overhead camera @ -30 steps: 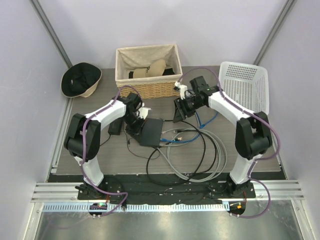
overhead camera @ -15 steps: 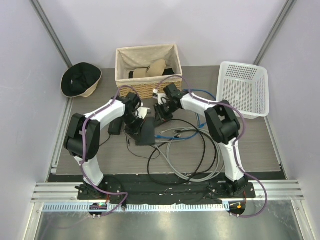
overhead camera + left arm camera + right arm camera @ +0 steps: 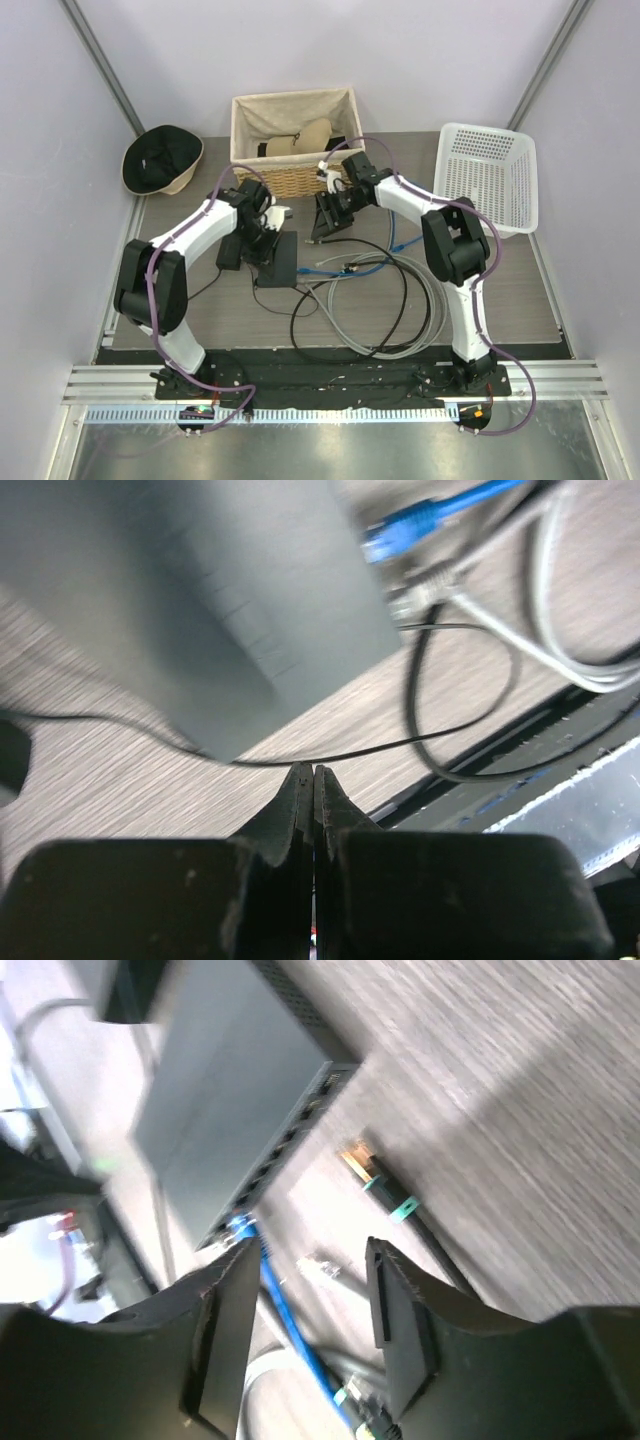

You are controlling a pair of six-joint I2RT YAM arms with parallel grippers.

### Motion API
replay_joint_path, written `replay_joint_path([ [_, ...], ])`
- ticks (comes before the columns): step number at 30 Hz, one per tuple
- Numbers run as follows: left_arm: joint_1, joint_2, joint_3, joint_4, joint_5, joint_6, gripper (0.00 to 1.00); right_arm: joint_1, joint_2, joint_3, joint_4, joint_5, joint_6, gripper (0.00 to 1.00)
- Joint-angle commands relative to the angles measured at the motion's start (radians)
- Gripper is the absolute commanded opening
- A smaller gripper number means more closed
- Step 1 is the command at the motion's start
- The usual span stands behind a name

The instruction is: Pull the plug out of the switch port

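The blue plug [image 3: 240,1228] is judged not yet pulled from the switch [image 3: 220,1110]; right gripper [image 3: 308,1250] is found open and empty, left gripper [image 3: 314,780] shut.

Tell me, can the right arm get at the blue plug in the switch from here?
Probably yes. The right gripper hangs near the blue plug in the switch, jaws open; nothing covers it, and the loose gold-tipped plug lies apart.
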Motion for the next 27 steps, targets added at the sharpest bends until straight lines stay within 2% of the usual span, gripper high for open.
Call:
replay_joint_path([
  [1,0.05,0.003,-0.033,0.002,-0.043,0.021,0.0,0.018,-0.049,-0.029,0.006,-0.22,-0.009,0.58],
  [7,0.063,0.049,-0.044,0.008,-0.043,0.023,0.0,0.059,-0.011,-0.068,0.032,-0.325,0.022,0.63],
  [12,0.061,0.11,-0.053,0.031,-0.07,0.024,0.0,0.075,0.049,-0.057,0.04,-0.33,0.039,0.66],
  [21,0.061,0.176,-0.09,0.099,-0.101,0.027,0.0,0.085,0.106,-0.068,0.001,-0.274,0.019,0.63],
  [27,0.063,0.199,-0.087,0.103,-0.095,0.024,0.0,0.087,0.139,-0.051,-0.006,-0.284,0.016,0.57],
])
